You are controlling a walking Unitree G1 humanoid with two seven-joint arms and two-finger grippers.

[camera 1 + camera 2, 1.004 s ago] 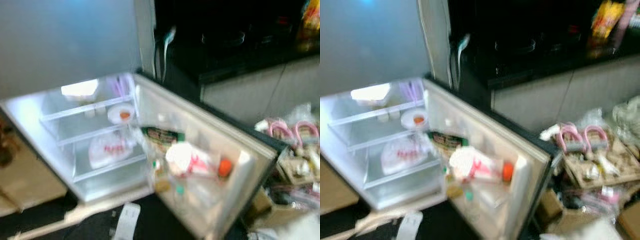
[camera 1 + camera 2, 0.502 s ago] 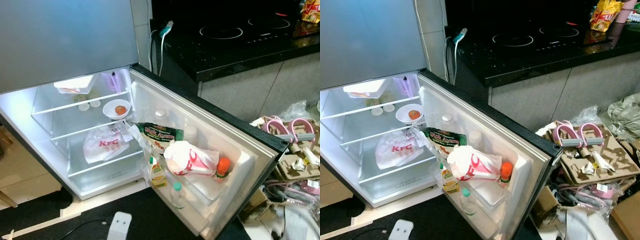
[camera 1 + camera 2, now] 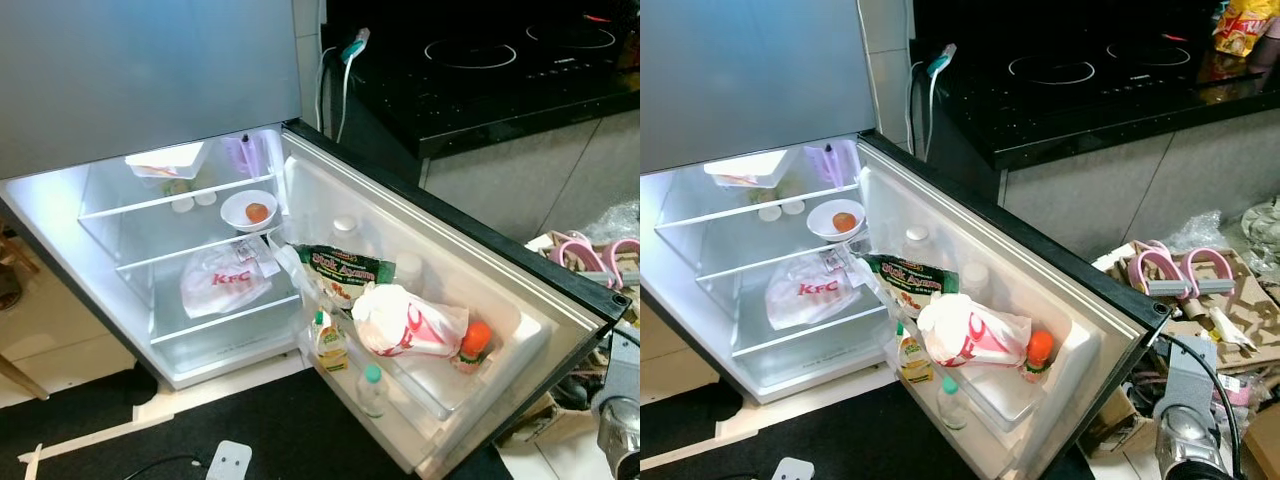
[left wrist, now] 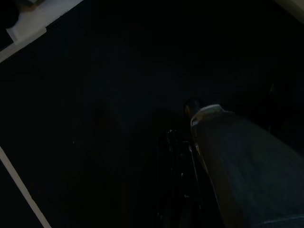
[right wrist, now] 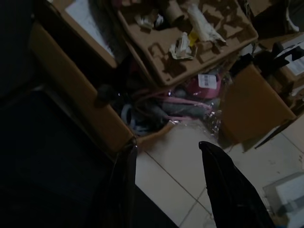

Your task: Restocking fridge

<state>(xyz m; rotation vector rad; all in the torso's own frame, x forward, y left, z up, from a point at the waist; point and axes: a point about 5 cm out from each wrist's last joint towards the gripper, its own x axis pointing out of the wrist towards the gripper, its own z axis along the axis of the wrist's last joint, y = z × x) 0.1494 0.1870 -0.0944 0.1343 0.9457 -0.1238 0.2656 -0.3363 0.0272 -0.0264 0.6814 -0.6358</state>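
Fridge (image 3: 120,260) open w/ light on, door (image 3: 560,330) swung out toward robot's right. Inside, top shelf: white takeaway container (image 3: 165,160) near left end, purple item (image 3: 245,155) at rear right corner, two small white lids (image 3: 192,201) under the container on next shelf. Same shelf, right end: white bowl (image 3: 249,209) w/ an orange-red item in it. Lower shelf: KFC bag (image 3: 224,281), lying near the shelf's front edge.

Door rack, left to right: green snack packet (image 3: 345,270), small yellow-labelled bottle (image 3: 327,340) at rack's left end, second KFC bag (image 3: 410,322) mid-rack, orange-capped bottle (image 3: 472,345) just beside it at right end. Green-capped clear bottle (image 3: 371,388) sits in lowest door rack.

White plug adapter (image 3: 228,462) on dark floor mat below fridge.

Black hob worktop (image 3: 1090,90) behind door; yellow snack bag (image 3: 1243,22) at its far right corner.

Cardboard trays (image 3: 1230,310) w/ pink handles (image 3: 1185,270) on floor at right.

Left gripper (image 4: 180,161): very dark, can't tell finger state. Right gripper (image 5: 166,175) hangs over tile and boxes, fingers spread, holding nothing.
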